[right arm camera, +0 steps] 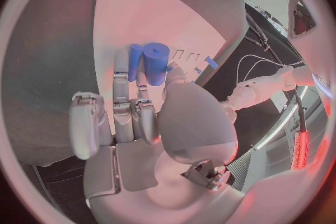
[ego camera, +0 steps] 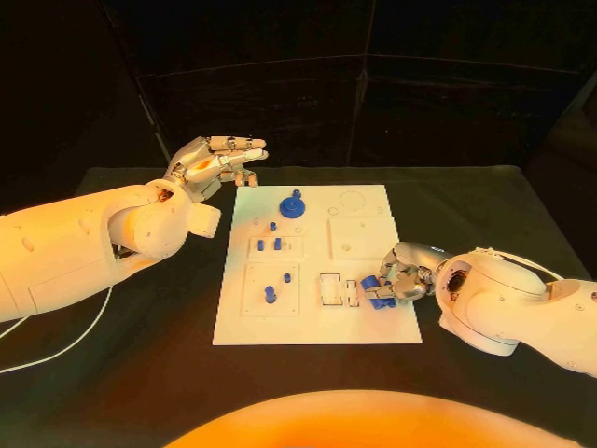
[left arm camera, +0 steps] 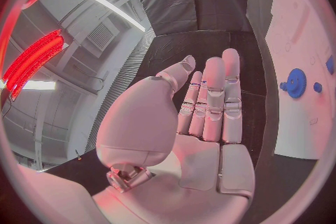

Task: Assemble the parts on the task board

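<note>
Right robot hand pinches blue part; left robot hand empty, fingers extended.

A robot test lab: a black counter enclosed by dark curtains, with a white task board at its centre; overhead, industrial ceiling ducting and strip lights.

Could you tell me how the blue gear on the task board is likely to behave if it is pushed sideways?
The blue gear looks like stiff, light plastic. It seems seated on the task board, so it would probably turn or resist rather than slide. Lifted free, its round rim might roll.
</note>
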